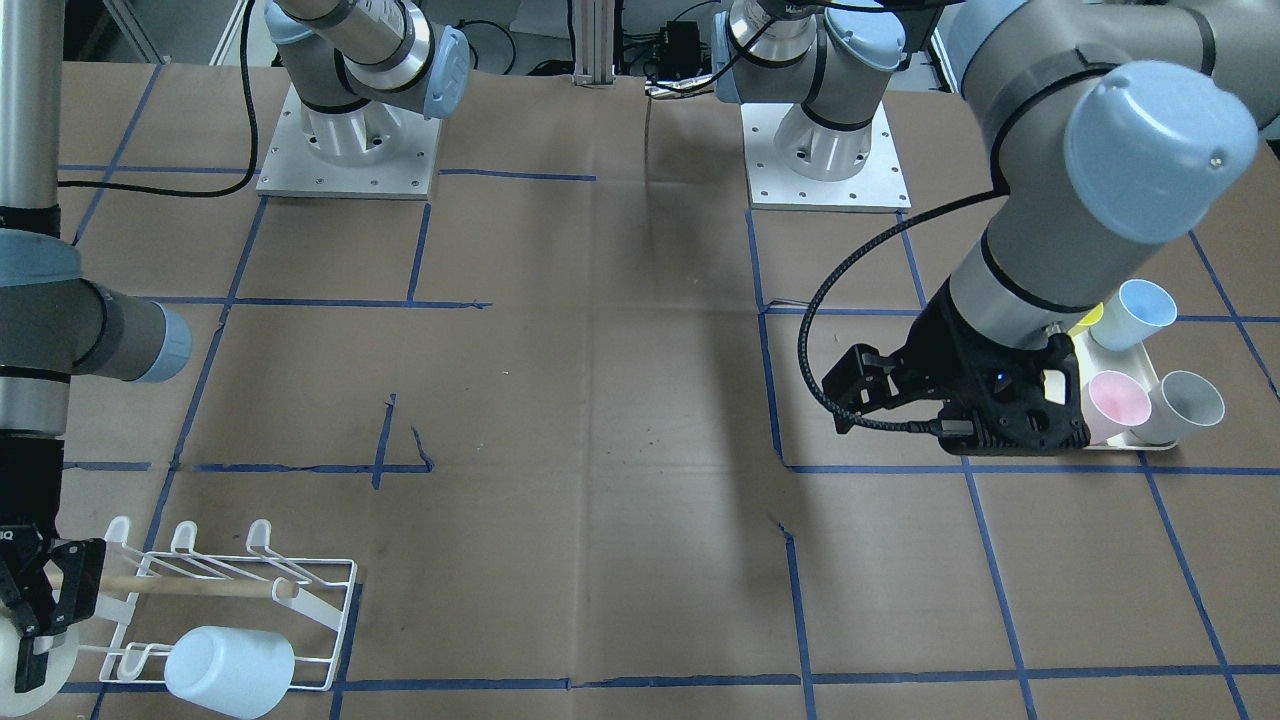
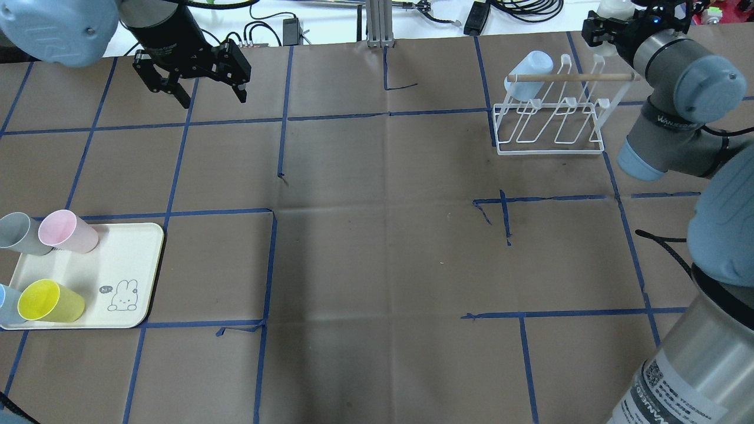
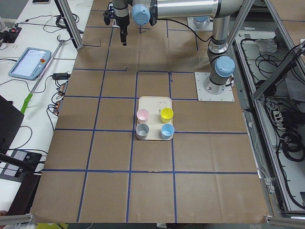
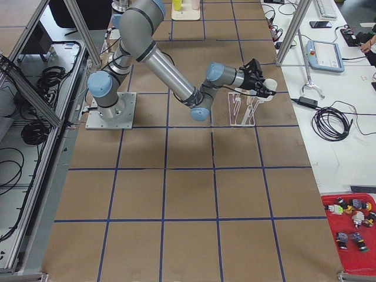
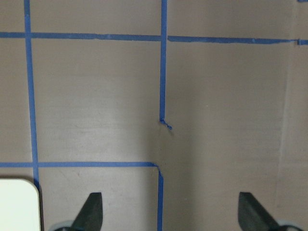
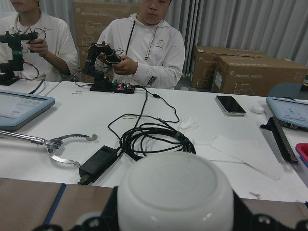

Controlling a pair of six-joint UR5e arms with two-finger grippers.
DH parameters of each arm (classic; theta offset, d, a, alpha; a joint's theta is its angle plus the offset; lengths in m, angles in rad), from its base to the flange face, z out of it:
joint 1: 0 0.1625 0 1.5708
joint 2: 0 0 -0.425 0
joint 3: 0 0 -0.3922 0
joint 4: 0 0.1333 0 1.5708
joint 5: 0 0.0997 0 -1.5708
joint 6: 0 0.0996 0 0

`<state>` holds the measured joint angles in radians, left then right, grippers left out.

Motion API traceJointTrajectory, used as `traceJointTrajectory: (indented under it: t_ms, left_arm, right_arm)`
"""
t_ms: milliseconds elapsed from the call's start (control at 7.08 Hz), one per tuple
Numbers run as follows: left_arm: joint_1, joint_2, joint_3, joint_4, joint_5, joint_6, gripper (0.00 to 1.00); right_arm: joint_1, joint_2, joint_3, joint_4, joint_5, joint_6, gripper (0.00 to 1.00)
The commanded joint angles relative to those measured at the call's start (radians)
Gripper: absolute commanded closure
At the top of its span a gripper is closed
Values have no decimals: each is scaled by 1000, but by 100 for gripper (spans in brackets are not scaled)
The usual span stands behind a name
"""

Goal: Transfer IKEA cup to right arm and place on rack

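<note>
Right now your right arm's (image 2: 677, 88) jaws are clenched on the white cup (image 6: 175, 187). They grip it across its round wall, one finger on each side, and the closed base faces the wrist camera. From the front you can see the cup hanging at the operators' edge of the desk (image 2: 377, 247), just off the end of the rack (image 2: 551, 123) and not yet over a prong.

I judge it a light, stiff, thin-walled cup with a smooth, slightly tapered skin. It won't crush under a moderate squeeze, but it can slide or twist between slim fingers. Keep your hold on the wall, about mid-height. Don't pinch harder, and keep the mouth free so a prong can go inside.

The rack is bare wire with a wooden dowel (image 2: 574, 76) across it, so it probably weighs little and may shift if you bump it. A pale-blue cup (image 2: 529, 73) sits on the prong at one end, so take a free one.

Your left arm's (image 2: 59, 29) jaws are spread wide and empty, hovering over bare desk beside the corner of the tray (image 2: 126, 247). The tray holds pink, grey, yellow and blue cups, well apart from the rack.
</note>
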<state>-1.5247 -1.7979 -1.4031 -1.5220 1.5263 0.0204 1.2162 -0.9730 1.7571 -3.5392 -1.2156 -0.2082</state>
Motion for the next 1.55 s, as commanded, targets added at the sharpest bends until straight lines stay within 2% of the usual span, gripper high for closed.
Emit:
traceJointTrajectory:
  t_ms: [0,141,424,707,848,989,1131,1413]
  left_arm:
    - [-2,95,-115,0,2,-13,0]
    - [-18,107,-126,0,2,-17,0]
    - [-98,113,-129,35,93,-66,0]
    - [-91,138,-132,49,89,-54,0]
    - [-80,152,-140,52,91,-34,0]
    - [-59,158,-140,54,89,24,0]
    - [-51,161,-143,54,84,45,0]
    - [-49,161,-145,54,42,50,0]
  right_arm:
    - [-7,20,4,-1,1,1,72]
    - [-7,22,4,-3,1,3,72]
    - [-7,26,22,-3,1,4,72]
    - [-7,28,30,-9,1,7,67]
    - [-7,28,35,-9,1,9,49]
    - [-7,25,36,-9,-1,15,18]
    - [-7,28,36,-7,-2,21,1]
    - [-7,30,36,-7,-2,21,0]
